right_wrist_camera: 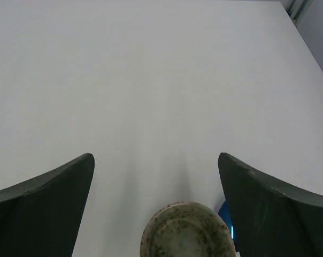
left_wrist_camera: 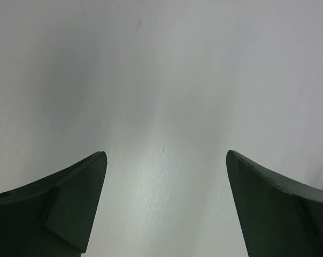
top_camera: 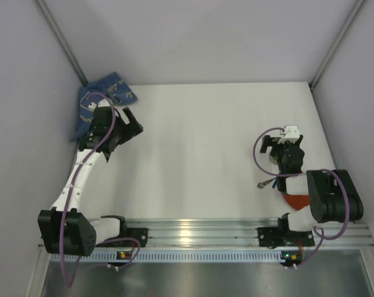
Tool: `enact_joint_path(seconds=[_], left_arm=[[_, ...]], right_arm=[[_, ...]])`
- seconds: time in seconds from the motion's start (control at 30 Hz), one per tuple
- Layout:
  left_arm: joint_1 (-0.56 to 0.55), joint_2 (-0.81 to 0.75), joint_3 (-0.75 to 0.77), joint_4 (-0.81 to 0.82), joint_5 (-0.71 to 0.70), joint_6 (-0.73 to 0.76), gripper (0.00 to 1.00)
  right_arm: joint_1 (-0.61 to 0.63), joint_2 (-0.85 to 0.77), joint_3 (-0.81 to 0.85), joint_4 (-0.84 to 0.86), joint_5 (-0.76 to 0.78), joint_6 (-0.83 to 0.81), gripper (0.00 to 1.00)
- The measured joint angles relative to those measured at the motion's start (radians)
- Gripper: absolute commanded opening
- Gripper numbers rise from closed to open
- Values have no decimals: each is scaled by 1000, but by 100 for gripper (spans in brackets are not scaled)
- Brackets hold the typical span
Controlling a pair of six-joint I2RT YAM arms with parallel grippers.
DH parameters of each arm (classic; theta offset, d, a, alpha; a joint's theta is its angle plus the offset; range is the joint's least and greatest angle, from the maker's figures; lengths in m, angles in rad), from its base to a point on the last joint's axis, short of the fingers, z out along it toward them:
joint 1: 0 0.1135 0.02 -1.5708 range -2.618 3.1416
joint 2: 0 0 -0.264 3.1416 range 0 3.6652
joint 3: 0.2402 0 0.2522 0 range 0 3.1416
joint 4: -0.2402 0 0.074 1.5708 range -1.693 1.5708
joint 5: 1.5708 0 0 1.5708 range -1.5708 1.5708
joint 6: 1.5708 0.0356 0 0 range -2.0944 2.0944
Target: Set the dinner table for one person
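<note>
The dinner table is the big white tabletop [top_camera: 199, 142]. My left gripper [top_camera: 133, 129] hovers at its far left, open and empty; in the left wrist view [left_wrist_camera: 166, 153] only bare table [left_wrist_camera: 161, 80] shows between its fingers. My right gripper [top_camera: 281, 143] is at the right side, open, above bare table [right_wrist_camera: 151, 80]. In the right wrist view [right_wrist_camera: 155, 156] a speckled cream round cup or small bowl [right_wrist_camera: 185, 231] sits just below the gap between the fingers, not gripped. A blue item [right_wrist_camera: 225, 217] peeks out beside the right finger.
A crumpled blue patterned cloth [top_camera: 103, 98] lies in the far left corner, just behind my left gripper. A red-orange item [top_camera: 296, 199] lies under my right arm near the front edge. Grey walls close in the table's left, right and back.
</note>
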Motion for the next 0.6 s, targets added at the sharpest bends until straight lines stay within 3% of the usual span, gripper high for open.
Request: enact_joint_path(seconds=[0.27, 0.6], left_arm=[[0, 11, 1, -150, 19, 26, 98], [11, 65, -1, -204, -92, 32, 98]], right_arm=[[0, 0, 0, 0, 0, 0, 100], [0, 0, 0, 0, 1, 0, 100]])
